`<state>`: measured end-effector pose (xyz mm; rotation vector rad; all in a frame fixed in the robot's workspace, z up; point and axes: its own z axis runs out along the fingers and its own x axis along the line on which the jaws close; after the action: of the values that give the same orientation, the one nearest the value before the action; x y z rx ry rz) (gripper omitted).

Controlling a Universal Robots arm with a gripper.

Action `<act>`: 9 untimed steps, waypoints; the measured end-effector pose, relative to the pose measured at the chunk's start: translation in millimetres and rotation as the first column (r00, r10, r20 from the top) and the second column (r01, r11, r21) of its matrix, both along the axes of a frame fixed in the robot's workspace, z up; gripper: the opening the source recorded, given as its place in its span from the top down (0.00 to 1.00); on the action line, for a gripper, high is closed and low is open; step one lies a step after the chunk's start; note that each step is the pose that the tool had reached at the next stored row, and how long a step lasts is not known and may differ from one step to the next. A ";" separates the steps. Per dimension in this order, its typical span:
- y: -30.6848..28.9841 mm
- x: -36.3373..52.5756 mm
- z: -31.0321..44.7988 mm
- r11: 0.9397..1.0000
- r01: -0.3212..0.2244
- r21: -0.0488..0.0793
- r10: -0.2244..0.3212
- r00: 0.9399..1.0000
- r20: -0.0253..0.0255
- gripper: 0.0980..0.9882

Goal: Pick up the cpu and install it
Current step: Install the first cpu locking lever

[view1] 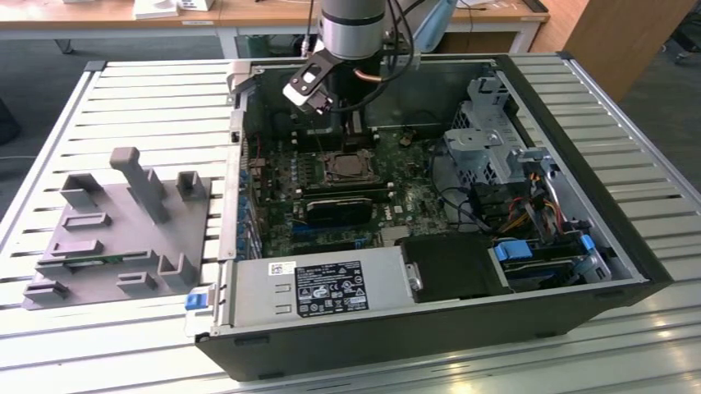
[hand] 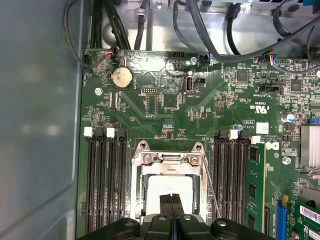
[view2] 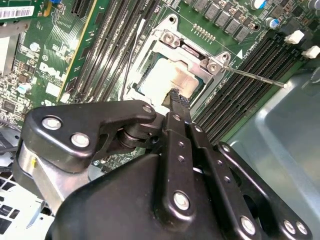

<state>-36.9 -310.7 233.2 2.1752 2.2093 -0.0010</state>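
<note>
The cpu [hand: 167, 186] lies flat in the motherboard socket, its silver top framed by the metal socket frame [hand: 170, 159]. It also shows as a bright square in the second wrist view [view2: 159, 77] and inside the open computer case in the exterior view [view1: 348, 169]. My gripper [hand: 171, 199] hangs right above it, its two black fingers pressed together with nothing between them. Their tips sit over the cpu's top in both wrist views [view2: 175, 96]. In the exterior view the gripper [view1: 353, 135] reaches down into the case from the arm.
A thin metal lever rod [view2: 255, 77] sticks out beside the socket. Memory slots [hand: 105, 180] flank it on both sides. Cables [hand: 210, 30], a drive cage [view1: 487, 135] and the power supply [view1: 318, 287] crowd the case. A grey fixture [view1: 121, 230] stands on the slatted table at the exterior view's left.
</note>
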 end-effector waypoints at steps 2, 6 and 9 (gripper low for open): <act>0.0 0.0 2.1 1.000 0.000 0.000 0.000 1.000 0.000 0.99; 0.0 0.0 9.0 1.000 0.000 0.000 0.000 1.000 0.000 0.99; 0.0 0.0 15.8 1.000 0.000 0.000 0.000 1.000 0.000 0.99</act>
<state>-36.8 -310.7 249.0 2.1753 2.2094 -0.0010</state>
